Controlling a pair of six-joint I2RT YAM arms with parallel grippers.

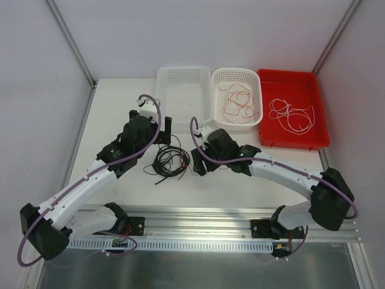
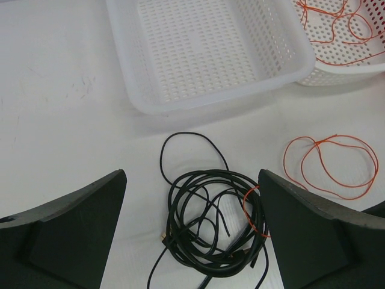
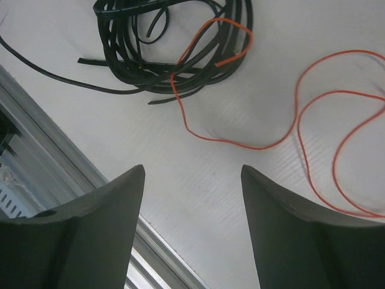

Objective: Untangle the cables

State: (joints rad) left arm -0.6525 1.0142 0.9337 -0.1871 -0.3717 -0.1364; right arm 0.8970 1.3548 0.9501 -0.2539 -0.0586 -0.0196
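**A:** What does the overhead view give?

**B:** A bundle of black cables lies near the middle of the white worktop. The left arm reaches toward it from the left and the right arm from the right. Three containers stand in a row along the far edge. On the left is a white basket. Next to it is a rounder basket with orange cables in it. On the right is a red tray holding a white cable.

**A:** And the left wrist camera?

**B:** The left hand is spread wide, with nothing gripped. The black coil lies on the worktop between its fingers. A loose orange cable lies in loops to the right of the coil. An orange strand also crosses the coil's right side, among the black strands. Farther off, the two baskets stand touching each other.

**A:** And the right wrist camera?

**B:** The right hand is also spread wide and has hold of nothing. The black coil lies apart from its fingers. The orange strand hooks over the black strands, then trails across the bare worktop into wide loops. A metal rail runs along the near edge.
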